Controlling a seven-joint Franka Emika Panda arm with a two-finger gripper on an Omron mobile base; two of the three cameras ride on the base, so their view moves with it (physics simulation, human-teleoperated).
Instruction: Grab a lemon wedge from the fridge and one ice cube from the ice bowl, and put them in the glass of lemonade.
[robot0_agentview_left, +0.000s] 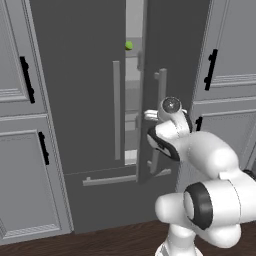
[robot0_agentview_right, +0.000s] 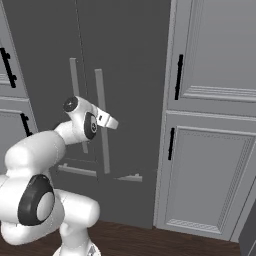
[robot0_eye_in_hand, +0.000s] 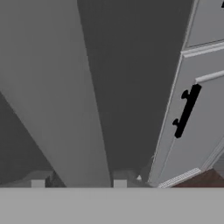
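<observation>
The fridge (robot0_agentview_left: 80, 100) is a tall dark grey unit, and its right door (robot0_agentview_left: 175, 50) stands slightly ajar. Through the gap, a tiny yellow-green lemon wedge (robot0_agentview_left: 129, 45) sits on an upper shelf. My gripper (robot0_agentview_left: 153, 116) is at the right door's pale vertical handle (robot0_agentview_left: 161, 85), about halfway down the bar. From the right base view, the gripper (robot0_agentview_right: 111, 121) meets the same handle (robot0_agentview_right: 101, 100). In the hand view the handle (robot0_eye_in_hand: 57, 87) runs between my fingertips (robot0_eye_in_hand: 38, 180), and the gripper (robot0_eye_in_hand: 78, 181) is shut on it. The ice cube, ice bowl and glass of lemonade are out of view.
Light grey panelled cabinets with black handles flank the fridge on the left (robot0_agentview_left: 25, 80) and on the right (robot0_agentview_right: 210, 125). The bottom drawer's horizontal bar (robot0_agentview_left: 107, 179) lies below the doors. Dark wood floor (robot0_agentview_right: 150, 242) runs along the front.
</observation>
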